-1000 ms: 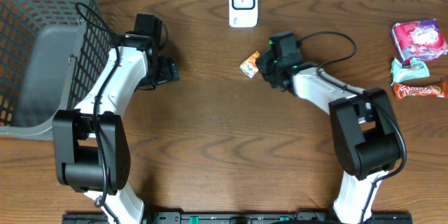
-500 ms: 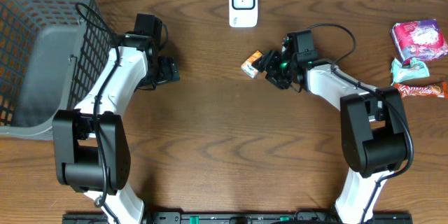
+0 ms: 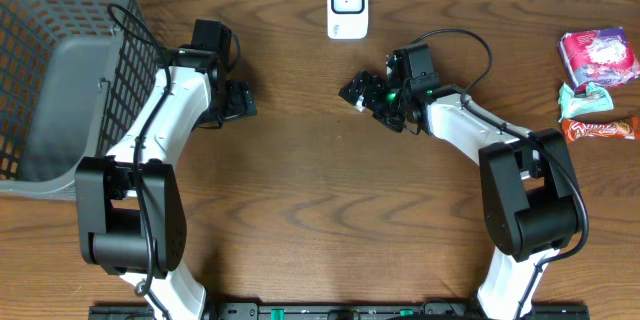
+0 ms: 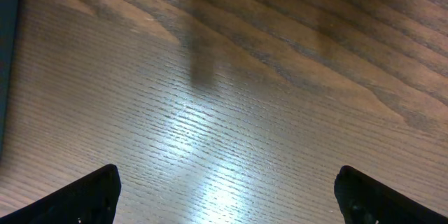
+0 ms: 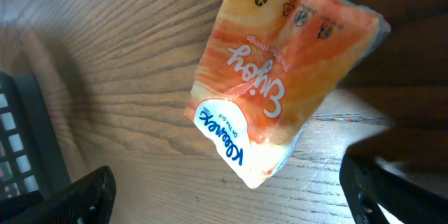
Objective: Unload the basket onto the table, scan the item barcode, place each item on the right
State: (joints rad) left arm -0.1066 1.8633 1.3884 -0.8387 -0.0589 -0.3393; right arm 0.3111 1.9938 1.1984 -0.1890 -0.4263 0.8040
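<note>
The tissue pack [image 5: 280, 77] lies flat on the table [image 3: 300, 210], in nobody's grip. The right end effector [image 5: 227, 182] hangs directly over it with its jaws spread wide, one finger on either side and neither touching the wrapper. From overhead the pack is almost wholly hidden beneath that end effector, which sits near the white scanner [image 3: 347, 5], a little in front of it and to its right. The left end effector [image 4: 227, 182] is also wide open and holds nothing, with only bare wood beneath it.

The pictures do not show whether a scan has registered. Since the pack is lying down rather than being presented to the scanner, the showing of the barcode is judged to be still ahead: a fresh pick-up, then a turn towards the scanner.

In the right wrist view the pack's long axis runs diagonally, from upper right to lower left. The blue brand oval marks the lower-left end and the small recycling marks the upper-right end. The orange printed face is uppermost and no barcode shows on it, so the code probably sits on the underside.
</note>
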